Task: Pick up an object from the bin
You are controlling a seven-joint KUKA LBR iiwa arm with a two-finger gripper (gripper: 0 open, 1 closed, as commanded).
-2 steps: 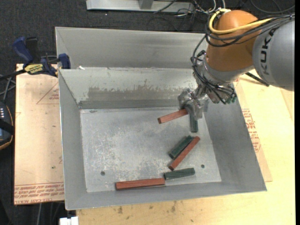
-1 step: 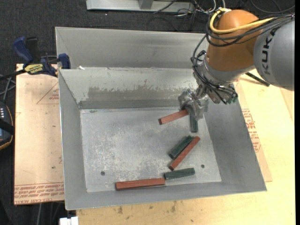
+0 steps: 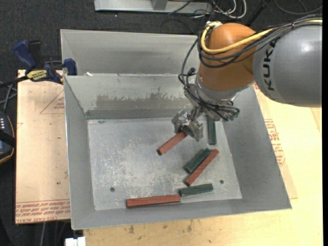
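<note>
1. Progress on the pick is, at a guess, about halfway. The grey bin (image 3: 77, 152) has 6 sticks on its floor, the gripper is down at 1 of them, and no stick is clearly raised. A sure hold and the lift out are left to do.
2. Arm (image 3: 292, 60), with its orange cover (image 3: 225, 50), reaches in from the right and hangs over the back right part of the bin, wrist pointing down.
3. Gripper (image 3: 187, 124) sits low, near the foot of the back wall and right of the floor's middle. How far open it is cannot be told, since its own body hides that. It touches or covers the upper end of 1 stick, and a hold on it is not visible.
4. Long red-brown stick (image 3: 153, 201) lies along the front edge, well apart from the gripper.
5. Slanting red-brown stick (image 3: 170, 144) is the one at the gripper and the likely pick. Its upper right end runs under the gripper and its lower left end lies free near the floor's middle.
6. Paired red-brown stick (image 3: 202, 167) and paired green stick (image 3: 196, 160) lie side by side, below and right of the gripper.
7. Front green stick (image 3: 196, 190) lies just beside the long stick's right end.
8. Upright green stick (image 3: 211, 131) lies just right of the gripper, partly under the wrist.
</note>
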